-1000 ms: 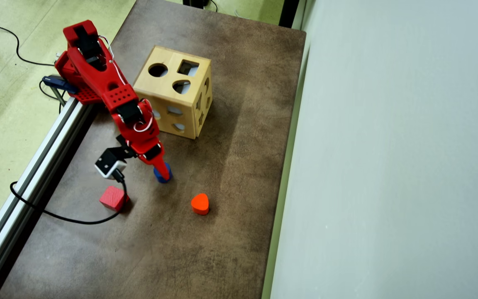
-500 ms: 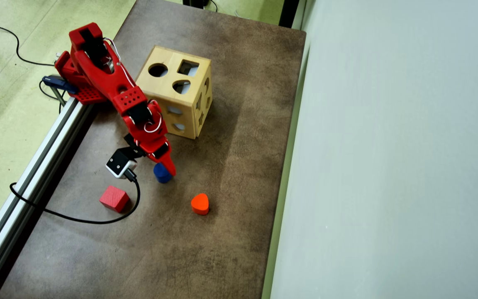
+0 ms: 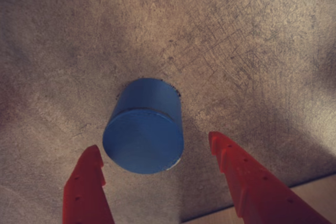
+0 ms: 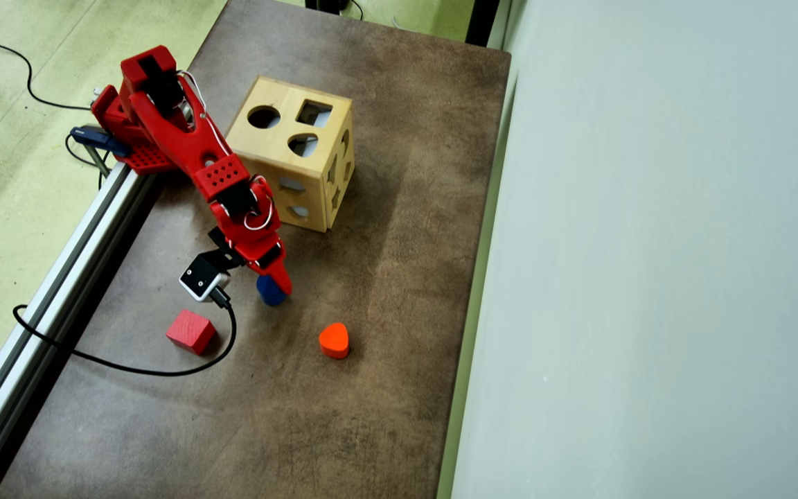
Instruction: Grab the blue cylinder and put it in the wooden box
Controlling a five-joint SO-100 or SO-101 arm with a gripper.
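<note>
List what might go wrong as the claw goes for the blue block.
1. In the wrist view the claw is open with the blue block off-centre, nearer one finger; closing may push or tip it.
2. The wrist camera's cable trails beside the red cube and might drag it.

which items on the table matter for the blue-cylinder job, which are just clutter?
Part of the job:
- blue cylinder, standing on the table between the open tool's fingers, not gripped
- wooden box, with shaped holes on top

Just lying about:
- red cube
- orange heart-shaped block
- black cable across the table edge
</note>
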